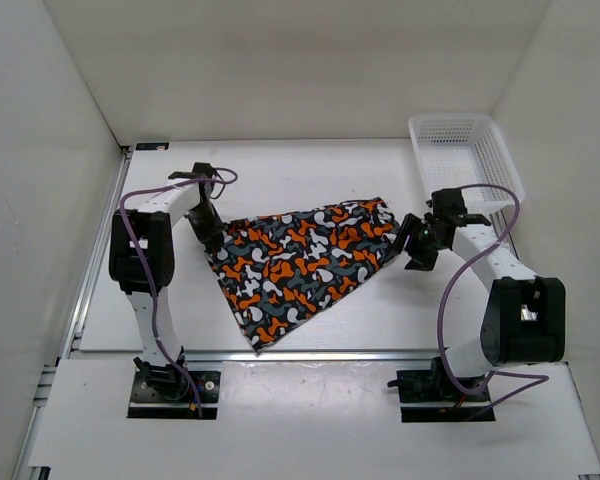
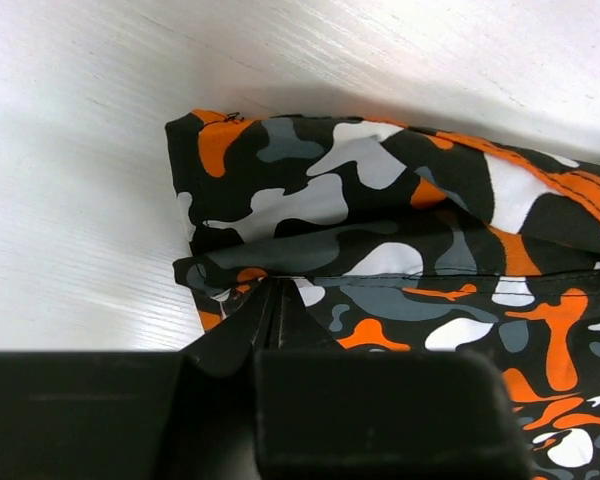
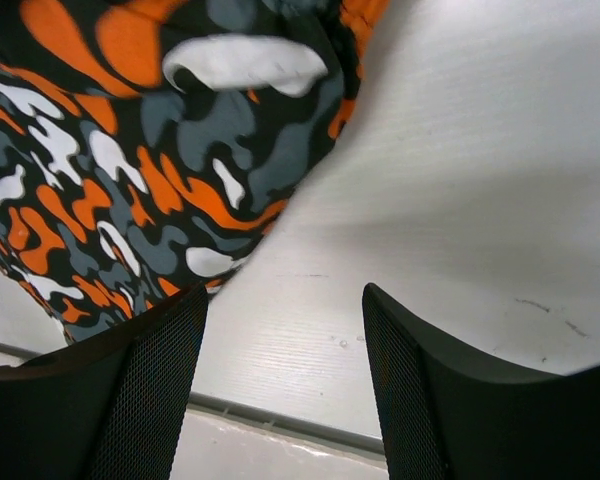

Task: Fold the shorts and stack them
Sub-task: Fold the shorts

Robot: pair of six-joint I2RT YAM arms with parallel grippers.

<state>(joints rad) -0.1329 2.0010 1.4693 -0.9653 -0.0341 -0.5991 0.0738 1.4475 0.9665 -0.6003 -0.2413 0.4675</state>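
The camouflage shorts lie spread in a rough triangle on the white table, a point toward the near edge. My left gripper is shut on the shorts' left corner; in the left wrist view the closed fingers pinch a fabric fold. My right gripper is open and empty just off the shorts' right corner. In the right wrist view its fingers stand wide apart above bare table, with the shorts at upper left.
A white mesh basket stands at the back right, behind the right arm. White walls enclose the table on three sides. A metal rail runs along the table's near edge.
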